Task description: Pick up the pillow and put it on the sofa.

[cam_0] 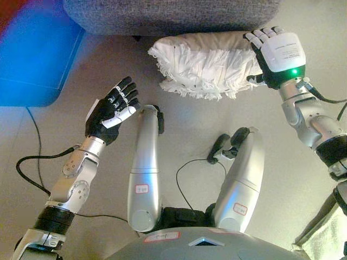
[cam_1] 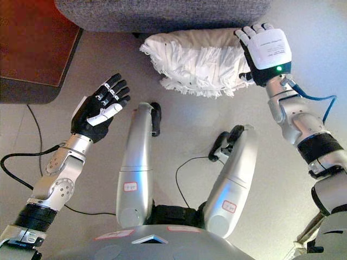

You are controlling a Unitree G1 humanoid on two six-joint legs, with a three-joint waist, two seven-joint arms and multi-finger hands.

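A white fringed pillow [cam_0: 206, 64] lies on the floor just in front of the grey sofa [cam_0: 173, 15]; it also shows in the right eye view [cam_1: 195, 60]. My right hand [cam_0: 276, 54] rests against the pillow's right end, fingers straight and pointing toward the sofa, its back facing me. My left hand [cam_0: 113, 108] is open with the palm facing inward, held above the floor to the left of the pillow and apart from it. Both arms come in from the lower corners.
A dark red-brown piece of furniture with a dark side stands on the floor at the far left, next to the sofa. A light cloth [cam_0: 325, 238] shows at the lower right corner.
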